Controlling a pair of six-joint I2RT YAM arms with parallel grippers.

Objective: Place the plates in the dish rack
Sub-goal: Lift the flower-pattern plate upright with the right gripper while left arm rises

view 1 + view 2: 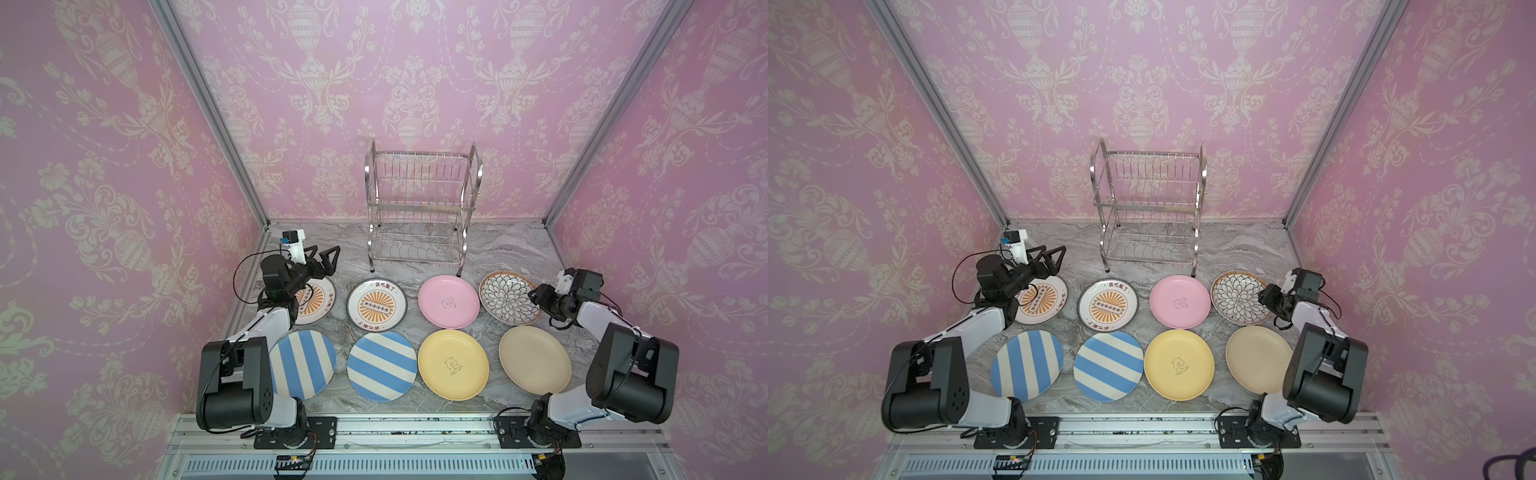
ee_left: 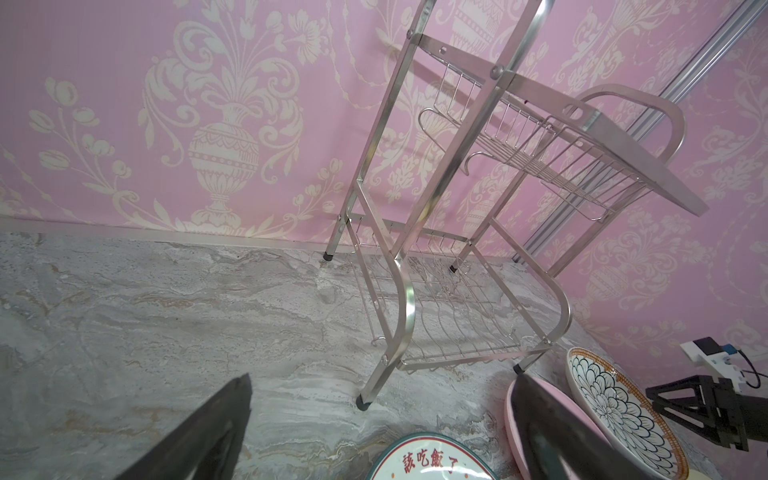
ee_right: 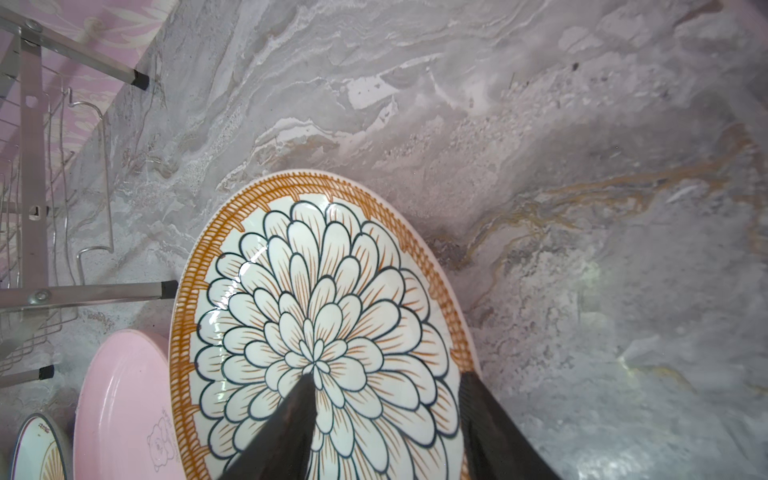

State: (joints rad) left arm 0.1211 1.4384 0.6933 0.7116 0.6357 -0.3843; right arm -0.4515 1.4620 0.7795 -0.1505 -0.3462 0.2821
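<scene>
Steel dish rack (image 1: 422, 208) empty, eight plates (image 1: 453, 364) flat on marble table (image 1: 503, 249)

Rack stands upright at the rear of the table, long axis left-right, both tiers empty. Plates lie face-up in two rows of four. Jaws of the left gripper (image 1: 327, 252) gape, holding nothing, near the back-left sunburst plate (image 1: 318, 303). Only the right wrist view shows the right gripper (image 3: 388, 376) straddling the scale-patterned plate (image 3: 316, 316) rim: one finger on its face, one outside; clamped or not, can't tell

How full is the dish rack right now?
Empty: both tiers of the dish rack show only bare wires in both top views.
</scene>
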